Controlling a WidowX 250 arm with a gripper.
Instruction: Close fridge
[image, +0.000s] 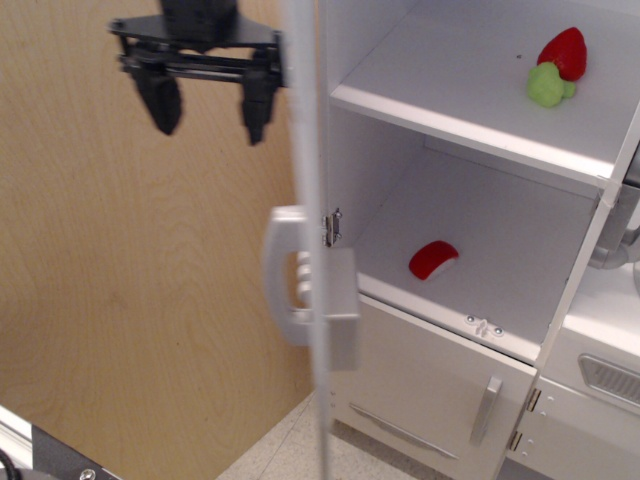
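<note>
The white toy fridge (470, 130) stands open, its white shelves showing. Its tall door (308, 200) is seen nearly edge-on, swung partway toward the fridge body, with the grey dispenser panel (342, 308) and the pale handle (285, 290) on it. My black gripper (207, 108) is open and empty at the top left, just left of the door's upper part, its right finger (255, 112) close against the door's outer face.
A red and green strawberry toy (556, 66) lies on the upper shelf and a red and white toy (433, 260) on the lower shelf. The shorter lower door (430, 380) is shut. A wooden wall (120, 300) fills the left.
</note>
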